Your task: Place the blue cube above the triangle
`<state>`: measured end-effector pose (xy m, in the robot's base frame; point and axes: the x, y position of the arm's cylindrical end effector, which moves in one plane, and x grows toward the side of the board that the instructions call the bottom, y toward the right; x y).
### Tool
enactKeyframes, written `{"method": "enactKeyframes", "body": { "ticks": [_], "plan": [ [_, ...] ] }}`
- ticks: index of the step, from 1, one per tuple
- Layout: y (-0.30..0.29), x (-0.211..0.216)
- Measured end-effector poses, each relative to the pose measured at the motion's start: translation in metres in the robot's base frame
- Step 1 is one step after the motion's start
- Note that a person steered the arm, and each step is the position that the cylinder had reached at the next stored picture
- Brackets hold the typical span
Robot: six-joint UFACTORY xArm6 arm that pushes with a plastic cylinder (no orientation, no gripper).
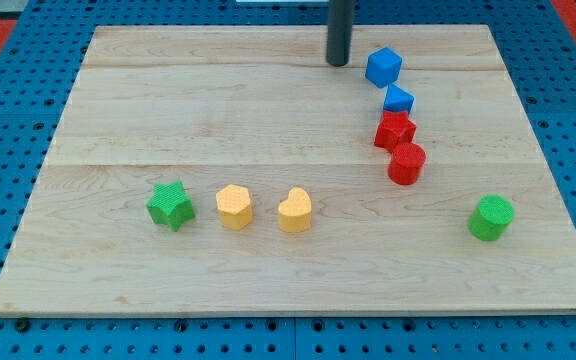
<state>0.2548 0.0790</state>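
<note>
A blue cube [383,67] sits near the view's top right of the wooden board [168,100]. Just below it and slightly right lies a smaller blue block [399,99], which looks like the triangle. My tip [338,62] is the lower end of the dark rod, just left of the blue cube with a small gap between them. The cube stands above the blue triangle in the view, close to it but apart.
A red star-like block [394,130] and a red cylinder [406,163] lie below the triangle. A green cylinder [491,217] is at lower right. A green star [171,205], a yellow hexagon [234,207] and a yellow heart [295,210] line the lower left.
</note>
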Motion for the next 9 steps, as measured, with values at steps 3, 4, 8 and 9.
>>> {"method": "enactKeyframes", "body": {
  "ticks": [3, 4, 8, 9],
  "plan": [
    [0.033, 0.004],
    [0.063, 0.009],
    [0.098, 0.023],
    [0.098, 0.023]
  ]
}}
